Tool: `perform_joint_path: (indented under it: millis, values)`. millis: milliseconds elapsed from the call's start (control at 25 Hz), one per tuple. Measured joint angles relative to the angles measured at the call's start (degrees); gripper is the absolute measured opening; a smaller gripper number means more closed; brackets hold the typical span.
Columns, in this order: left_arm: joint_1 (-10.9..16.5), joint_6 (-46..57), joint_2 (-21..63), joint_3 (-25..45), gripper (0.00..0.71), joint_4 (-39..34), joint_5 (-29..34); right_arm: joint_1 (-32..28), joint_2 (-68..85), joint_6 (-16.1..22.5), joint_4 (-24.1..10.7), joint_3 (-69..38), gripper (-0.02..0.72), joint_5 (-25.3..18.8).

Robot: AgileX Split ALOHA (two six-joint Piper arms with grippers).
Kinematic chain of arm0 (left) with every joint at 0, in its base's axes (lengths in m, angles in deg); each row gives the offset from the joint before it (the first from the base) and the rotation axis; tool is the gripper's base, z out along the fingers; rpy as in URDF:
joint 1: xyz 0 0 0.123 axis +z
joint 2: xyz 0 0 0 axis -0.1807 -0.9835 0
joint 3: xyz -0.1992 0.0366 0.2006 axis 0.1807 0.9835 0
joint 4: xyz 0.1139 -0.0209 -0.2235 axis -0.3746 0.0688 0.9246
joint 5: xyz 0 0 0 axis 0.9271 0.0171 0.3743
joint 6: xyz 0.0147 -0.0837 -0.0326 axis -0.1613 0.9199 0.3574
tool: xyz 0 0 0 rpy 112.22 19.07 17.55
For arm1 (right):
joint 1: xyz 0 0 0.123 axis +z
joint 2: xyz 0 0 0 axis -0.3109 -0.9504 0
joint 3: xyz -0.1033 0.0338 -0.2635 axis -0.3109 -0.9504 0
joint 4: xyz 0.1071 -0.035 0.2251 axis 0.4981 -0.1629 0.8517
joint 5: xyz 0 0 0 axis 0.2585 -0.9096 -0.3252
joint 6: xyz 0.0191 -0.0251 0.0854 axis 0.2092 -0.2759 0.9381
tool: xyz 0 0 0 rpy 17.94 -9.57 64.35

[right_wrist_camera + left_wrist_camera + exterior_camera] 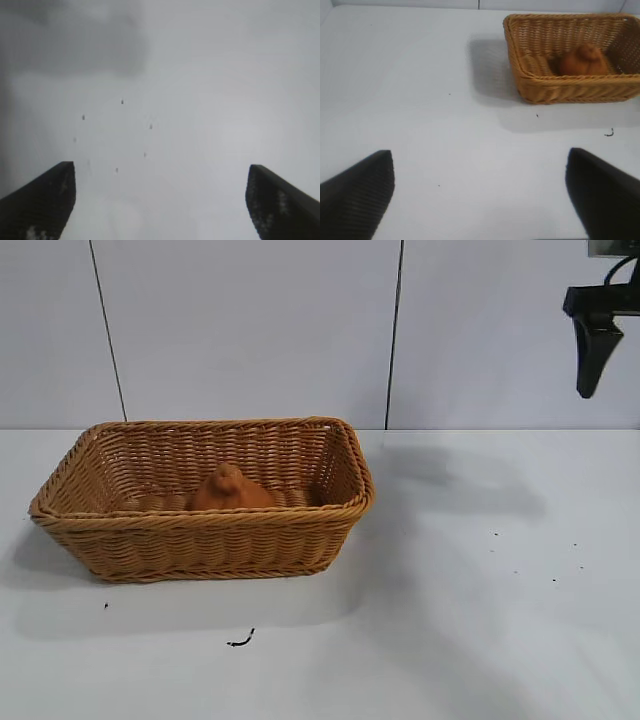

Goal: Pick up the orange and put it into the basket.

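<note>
The orange (229, 490), dull orange-brown with a knobby tip, lies inside the tan wicker basket (340, 515) at the table's left. Both also show in the left wrist view, the orange (583, 61) inside the basket (520, 75). My right gripper (597, 355) hangs high at the far right, well away from the basket; it is open and empty (160, 200) over bare table. My left gripper (480, 195) is open and empty above the white table, some way from the basket; it does not show in the exterior view.
The white table (480, 570) has small dark specks at the right (553, 580) and a small dark scrap (240, 640) in front of the basket. A white panelled wall stands behind.
</note>
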State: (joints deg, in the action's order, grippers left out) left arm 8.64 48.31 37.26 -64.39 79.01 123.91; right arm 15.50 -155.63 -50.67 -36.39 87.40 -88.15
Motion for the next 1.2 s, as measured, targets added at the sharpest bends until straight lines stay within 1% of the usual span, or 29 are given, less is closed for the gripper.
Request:
perform_joint_path:
  millis: [120, 320, 600, 680, 760, 880, 1200]
  values:
    - [0.0, 0.0, 0.0, 0.0, 0.666, 0.0, 0.0, 0.0, 10.9, -0.5, 0.2, -7.9, 0.631, -0.1]
    - [0.0, 0.0, 0.0, 0.0, 0.666, 0.0, 0.0, 0.0, 30.5, -3.4, 0.5, -19.0, 0.631, 0.4]
    - [0.0, 0.0, 0.0, 0.0, 0.666, 0.0, 0.0, 0.0, 56.9, -4.3, 1.3, -31.8, 0.628, 8.6]
    - [0.0, 0.0, 0.0, 0.0, 0.666, 0.0, 0.0, 0.0, 63.0, -4.3, 1.3, -34.5, 0.628, 9.0]
    - [0.0, 0.0, 0.0, 0.0, 0.666, 0.0, 0.0, 0.0, 67.4, -4.3, 1.5, -36.3, 0.628, 9.0]
    - [0.0, 0.0, 0.0, 0.0, 0.666, 0.0, 0.0, 0.0, 72.0, -4.3, 1.8, -37.2, 0.628, 10.2]
    - [0.0, 0.0, 0.0, 0.0, 0.666, 0.0, 0.0, 2.9, 77.0, -4.3, 1.9, -37.3, 0.628, 10.5]
